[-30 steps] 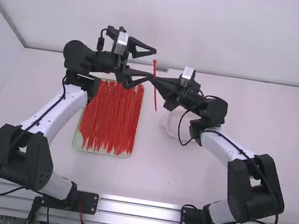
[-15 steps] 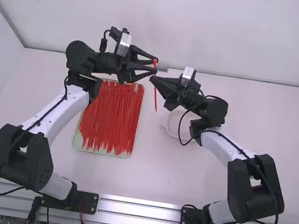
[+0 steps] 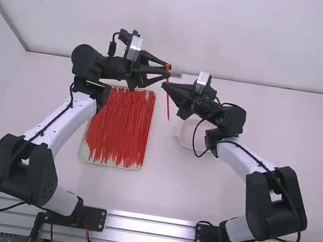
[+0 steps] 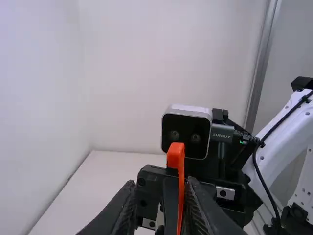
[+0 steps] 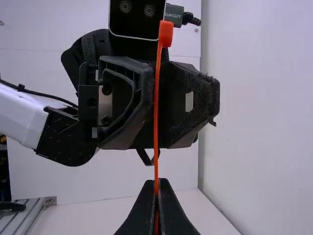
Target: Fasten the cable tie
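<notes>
Above the white surface, my right hand pinches the cable tie. My left hand flanks its head, and I cannot tell whether it grips. I judge we're handing the tie over; next, my left hand takes it.

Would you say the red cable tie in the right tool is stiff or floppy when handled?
Likely springy, not limp: the cable tie juts nearly straight from the right tool, pinched at one spot. Being so thin, it would probably bend under a sideways push. It also looks light.

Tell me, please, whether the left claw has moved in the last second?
Yes. Against the tray, the left claw has barely shifted, but its fingers have narrowed around the cable tie at its head.
</notes>
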`<state>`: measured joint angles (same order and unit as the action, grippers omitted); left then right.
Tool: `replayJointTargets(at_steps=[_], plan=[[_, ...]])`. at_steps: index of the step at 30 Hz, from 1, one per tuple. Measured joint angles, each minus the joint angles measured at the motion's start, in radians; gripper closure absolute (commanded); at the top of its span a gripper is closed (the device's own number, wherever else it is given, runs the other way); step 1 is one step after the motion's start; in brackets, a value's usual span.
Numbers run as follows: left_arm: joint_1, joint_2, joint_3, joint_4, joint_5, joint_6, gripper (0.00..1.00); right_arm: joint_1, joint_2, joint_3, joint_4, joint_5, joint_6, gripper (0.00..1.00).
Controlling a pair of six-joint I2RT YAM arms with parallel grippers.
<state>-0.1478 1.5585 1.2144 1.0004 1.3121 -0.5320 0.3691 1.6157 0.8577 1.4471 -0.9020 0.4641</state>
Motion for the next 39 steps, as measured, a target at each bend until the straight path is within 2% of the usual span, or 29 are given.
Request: replayJointTargets(at_steps=[4,13,15,16,18,21,26,27,28,35,37,38,39], plan=[[0.000,0.000,0.000,0.000,-0.008,0.000,0.78,0.000,0.000,0.000,0.000,0.000,0.000,1.00],[-0.001,0.000,0.000,0.036,-0.014,-0.027,0.78,0.000,0.000,0.000,-0.018,0.000,-0.003,1.00],[-0.001,0.000,0.000,0.046,-0.014,-0.036,0.88,0.000,0.000,0.000,-0.018,-0.003,-0.010,1.00],[-0.001,0.000,0.000,0.046,-0.014,-0.038,0.89,0.000,0.000,0.000,-0.018,-0.004,-0.011,1.00],[-0.001,0.000,0.000,0.044,-0.014,-0.038,0.89,0.000,0.000,0.000,-0.018,-0.004,-0.014,1.00],[-0.001,0.000,0.000,0.039,-0.014,-0.042,0.84,-0.001,0.000,0.000,-0.018,-0.004,-0.019,1.00],[-0.001,0.000,0.000,0.037,-0.014,-0.048,0.83,-0.001,0.000,0.000,-0.016,0.001,-0.022,1.00],[-0.001,0.000,0.000,0.037,-0.014,-0.048,0.87,-0.001,0.000,0.000,-0.014,0.000,-0.023,1.00],[-0.001,0.000,0.000,0.037,-0.014,-0.048,0.96,-0.001,0.000,0.000,-0.013,0.001,-0.023,1.00],[-0.005,0.000,0.000,0.012,-0.025,-0.048,0.98,-0.001,0.002,0.000,-0.014,0.007,-0.023,1.00],[-0.005,0.000,0.000,-0.013,-0.035,-0.048,0.98,-0.001,0.007,0.000,-0.014,0.008,-0.021,0.83],[-0.005,0.000,0.000,-0.020,-0.037,-0.047,0.98,-0.001,0.009,0.000,-0.015,0.008,-0.018,0.70],[-0.005,0.000,0.000,-0.026,-0.038,-0.045,0.98,-0.001,0.010,0.000,-0.014,0.008,-0.021,0.50]])
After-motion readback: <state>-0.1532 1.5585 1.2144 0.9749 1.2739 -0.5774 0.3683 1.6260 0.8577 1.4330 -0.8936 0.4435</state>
